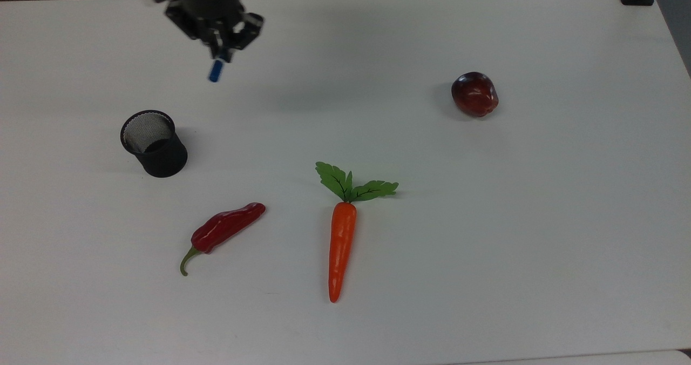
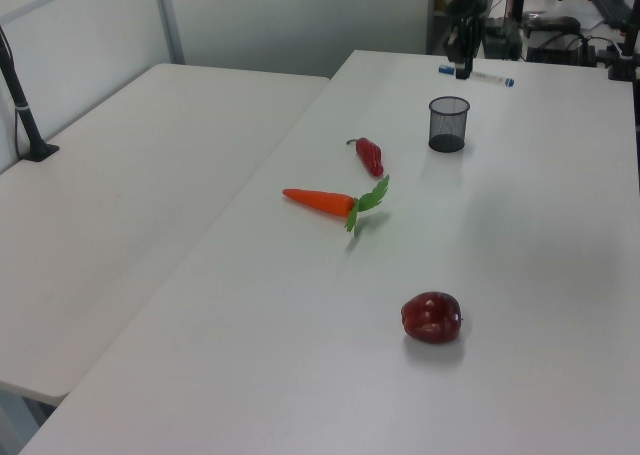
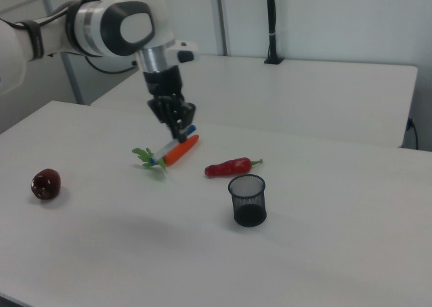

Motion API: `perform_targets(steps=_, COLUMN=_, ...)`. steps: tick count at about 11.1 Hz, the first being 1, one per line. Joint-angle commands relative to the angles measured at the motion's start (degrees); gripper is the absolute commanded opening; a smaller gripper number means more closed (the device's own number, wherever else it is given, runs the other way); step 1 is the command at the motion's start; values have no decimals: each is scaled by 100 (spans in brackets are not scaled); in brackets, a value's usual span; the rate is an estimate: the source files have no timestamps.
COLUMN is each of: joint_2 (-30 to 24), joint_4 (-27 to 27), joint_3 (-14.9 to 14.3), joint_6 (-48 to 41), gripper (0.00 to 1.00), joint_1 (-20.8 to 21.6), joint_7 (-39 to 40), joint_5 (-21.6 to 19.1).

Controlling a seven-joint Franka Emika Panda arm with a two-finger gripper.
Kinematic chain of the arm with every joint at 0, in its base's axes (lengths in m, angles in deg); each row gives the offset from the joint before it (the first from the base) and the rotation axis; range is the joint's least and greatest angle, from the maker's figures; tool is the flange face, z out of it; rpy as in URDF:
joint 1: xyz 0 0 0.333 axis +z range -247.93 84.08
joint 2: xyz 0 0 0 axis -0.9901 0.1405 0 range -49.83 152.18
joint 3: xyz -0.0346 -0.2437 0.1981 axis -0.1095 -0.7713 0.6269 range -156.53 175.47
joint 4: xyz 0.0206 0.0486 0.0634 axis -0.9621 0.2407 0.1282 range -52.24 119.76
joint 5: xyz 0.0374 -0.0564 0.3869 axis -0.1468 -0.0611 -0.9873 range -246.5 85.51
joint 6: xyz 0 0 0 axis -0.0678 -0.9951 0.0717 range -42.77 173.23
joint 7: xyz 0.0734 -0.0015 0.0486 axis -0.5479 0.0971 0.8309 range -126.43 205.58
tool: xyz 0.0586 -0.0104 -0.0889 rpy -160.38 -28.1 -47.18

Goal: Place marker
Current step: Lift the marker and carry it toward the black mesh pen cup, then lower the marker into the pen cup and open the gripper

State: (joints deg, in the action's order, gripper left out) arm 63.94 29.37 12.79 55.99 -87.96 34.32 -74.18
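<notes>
Your claw (image 1: 220, 49) is clenched on the marker (image 3: 171, 145) and holds it in the air above the table (image 1: 486, 235); the marker lies roughly level across the fingers. In the top view its blue cap (image 1: 215, 72) sticks out just below the claw. In the top view the black mesh cup (image 1: 153, 143) stands below the claw and to its left, well apart. The red pepper (image 1: 224, 228) and the carrot (image 1: 341, 246) lie further below, and the apple (image 1: 474, 94) is far to the claw's right.
</notes>
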Motion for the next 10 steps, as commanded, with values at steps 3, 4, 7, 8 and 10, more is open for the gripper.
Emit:
perform_targets(steps=3, joint_2=60, joint_4=263, joint_3=-403, joint_6=1830, gripper=8, joint_1=-582, joint_7=367, joint_5=71)
perform_targets(steps=4, joint_2=77, joint_4=351, joint_3=-403, joint_6=2208, gripper=9, joint_1=-696, joint_7=367, joint_5=106)
perform_targets(steps=7, joint_2=121, joint_4=990, joint_3=-411, joint_6=3892, gripper=9, joint_1=-864, joint_7=288, joint_5=212)
perform_targets(steps=8, joint_2=147, joint_4=1202, joint_3=-420, joint_6=4378, gripper=9, joint_1=-890, joint_7=288, joint_5=212)
perform_targets(steps=10, joint_2=375, joint_4=1336, joint_3=-420, joint_6=4987, gripper=9, joint_1=-864, joint_7=261, joint_5=212)
